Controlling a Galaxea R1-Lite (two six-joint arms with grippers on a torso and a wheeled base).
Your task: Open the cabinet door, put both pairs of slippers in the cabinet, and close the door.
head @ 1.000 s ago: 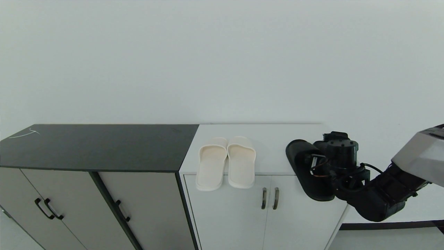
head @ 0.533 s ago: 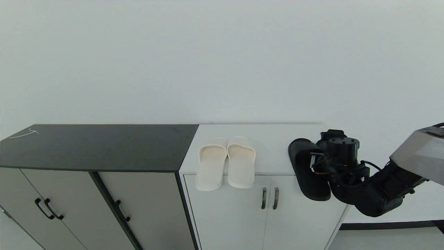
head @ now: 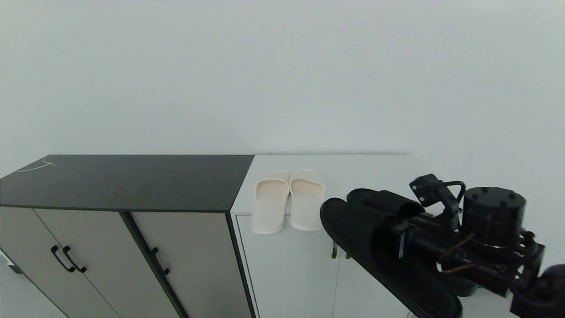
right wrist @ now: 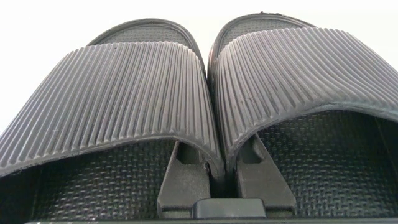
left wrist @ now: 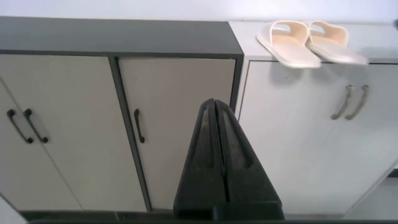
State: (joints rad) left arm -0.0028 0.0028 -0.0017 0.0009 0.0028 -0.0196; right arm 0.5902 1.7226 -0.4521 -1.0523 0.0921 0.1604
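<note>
White cabinet [head: 287,274], doors closed; cream slippers [head: 289,198] on its top, heels overhanging the front edge; black slippers [head: 366,229] in air before it, straps pinched by right gripper [right wrist: 221,179]; left gripper [left wrist: 216,143] before it, fingers together, empty.

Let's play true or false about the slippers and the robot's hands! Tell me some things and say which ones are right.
1. The black slippers are held by the right gripper. True.
2. The white slippers are inside the cabinet. False: they lie on top of the white cabinet, poking over its front edge.
3. The white cabinet's doors are open. False: both doors are shut.
4. The left gripper holds nothing, and its fingers are pressed together. True.
</note>
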